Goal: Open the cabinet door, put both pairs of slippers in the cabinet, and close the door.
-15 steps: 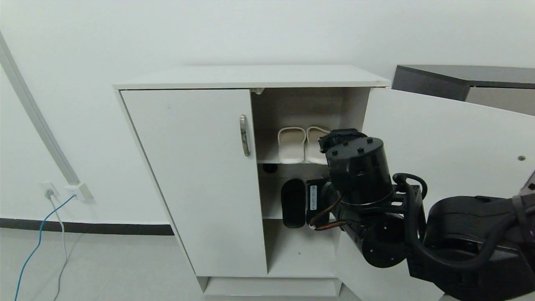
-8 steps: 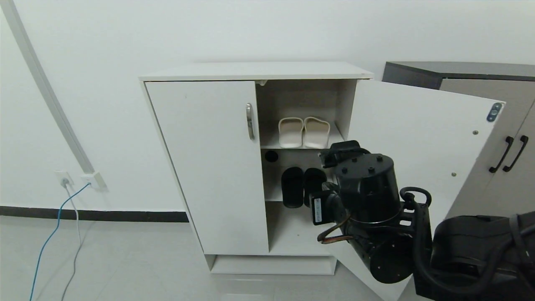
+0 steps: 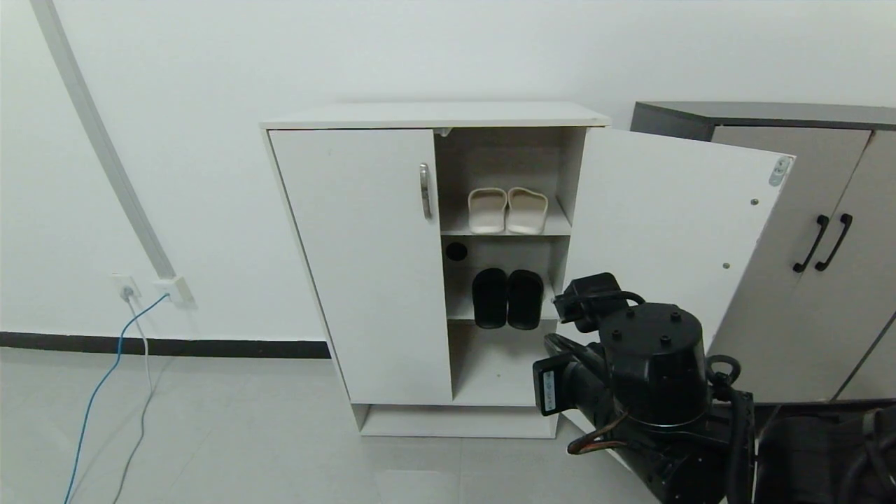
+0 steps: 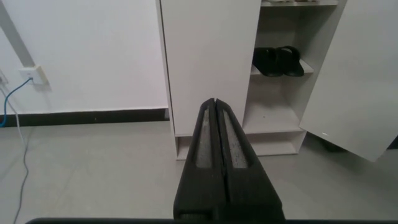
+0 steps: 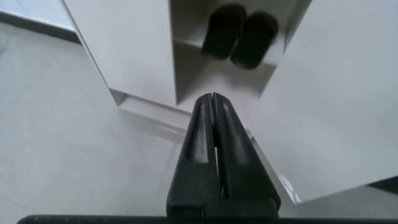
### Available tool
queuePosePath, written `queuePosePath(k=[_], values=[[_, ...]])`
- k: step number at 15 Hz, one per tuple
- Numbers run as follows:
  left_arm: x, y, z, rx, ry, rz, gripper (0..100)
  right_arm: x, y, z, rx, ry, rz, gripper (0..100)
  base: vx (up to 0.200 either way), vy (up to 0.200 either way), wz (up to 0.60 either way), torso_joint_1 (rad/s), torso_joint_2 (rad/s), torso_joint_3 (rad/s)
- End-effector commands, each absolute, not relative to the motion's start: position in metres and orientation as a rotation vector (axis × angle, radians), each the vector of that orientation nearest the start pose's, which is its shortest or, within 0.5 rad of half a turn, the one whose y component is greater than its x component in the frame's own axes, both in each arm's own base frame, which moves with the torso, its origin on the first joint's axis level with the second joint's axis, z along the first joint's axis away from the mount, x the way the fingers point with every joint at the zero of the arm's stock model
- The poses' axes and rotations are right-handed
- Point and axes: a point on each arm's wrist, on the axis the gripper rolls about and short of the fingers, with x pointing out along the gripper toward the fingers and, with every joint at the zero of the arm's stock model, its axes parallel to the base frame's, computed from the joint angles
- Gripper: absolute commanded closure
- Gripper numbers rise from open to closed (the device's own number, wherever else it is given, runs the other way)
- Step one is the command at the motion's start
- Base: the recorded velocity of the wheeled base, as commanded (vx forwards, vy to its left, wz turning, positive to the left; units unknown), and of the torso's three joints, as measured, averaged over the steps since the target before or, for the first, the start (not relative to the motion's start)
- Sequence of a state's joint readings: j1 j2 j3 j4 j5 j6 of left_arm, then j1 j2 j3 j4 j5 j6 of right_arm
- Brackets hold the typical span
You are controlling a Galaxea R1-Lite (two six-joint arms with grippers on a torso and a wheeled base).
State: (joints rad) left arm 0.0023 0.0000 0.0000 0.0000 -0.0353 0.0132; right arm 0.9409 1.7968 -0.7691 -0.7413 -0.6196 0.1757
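The white cabinet (image 3: pixel 434 114) stands against the wall, its left door (image 3: pixel 364 266) closed and its right door (image 3: pixel 665 217) swung open. A beige pair of slippers (image 3: pixel 507 210) sits on the upper shelf. A black pair of slippers (image 3: pixel 507 299) sits on the middle shelf. My right arm (image 3: pixel 651 364) hangs low in front of the open door, clear of the shelves. In the right wrist view my right gripper (image 5: pixel 213 98) is shut and empty, below the black slippers (image 5: pixel 239 30). My left gripper (image 4: pixel 214 101) is shut and empty, out on the floor side facing the cabinet.
A grey cabinet (image 3: pixel 812 280) with black handles stands right behind the open door. A wall socket (image 3: pixel 150 287) with a blue cable (image 3: pixel 98 392) is at the left. Bare tiled floor (image 3: pixel 245 448) lies in front of the cabinet.
The camera has backed away, so the cabinet looks smaller. My right arm has drawn out of the cabinet and down, leaving both black slippers on the middle shelf.
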Motion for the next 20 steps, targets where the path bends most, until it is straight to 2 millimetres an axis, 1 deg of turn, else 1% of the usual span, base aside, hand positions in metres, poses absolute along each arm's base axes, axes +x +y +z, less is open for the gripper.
queuePosePath(k=[1, 6, 12, 15, 20], values=[[-0.0228, -0.0009, 0.0755, 0.012, 0.0, -0.032, 100, 0.1982, 0.2497, 0.149, -0.036, 0.243, 0.305, 100, 0.0, 0.0, 0.0, 0.0, 0.0, 0.0], [-0.0228, -0.0009, 0.0755, 0.014, 0.0, -0.032, 100, 0.2027, 0.2508, 0.1512, -0.011, 0.215, 0.298, 100, 0.0, 0.0, 0.0, 0.0, 0.0, 0.0], [-0.0228, -0.0009, 0.0755, 0.014, 0.0, -0.032, 100, 0.2019, 0.2488, 0.153, -0.008, 0.212, 0.295, 100, 0.0, 0.0, 0.0, 0.0, 0.0, 0.0], [-0.0228, -0.0009, 0.0755, 0.014, 0.0, -0.032, 100, 0.1977, 0.2431, 0.1576, -0.005, 0.203, 0.296, 100, 0.0, 0.0, 0.0, 0.03, -0.29, -0.268], [-0.0228, -0.0009, 0.0755, 0.014, 0.0, -0.032, 100, 0.1976, 0.243, 0.1573, -0.007, 0.204, 0.296, 100, 0.0, 0.0, 0.0, 0.083, -0.43, -0.35]])
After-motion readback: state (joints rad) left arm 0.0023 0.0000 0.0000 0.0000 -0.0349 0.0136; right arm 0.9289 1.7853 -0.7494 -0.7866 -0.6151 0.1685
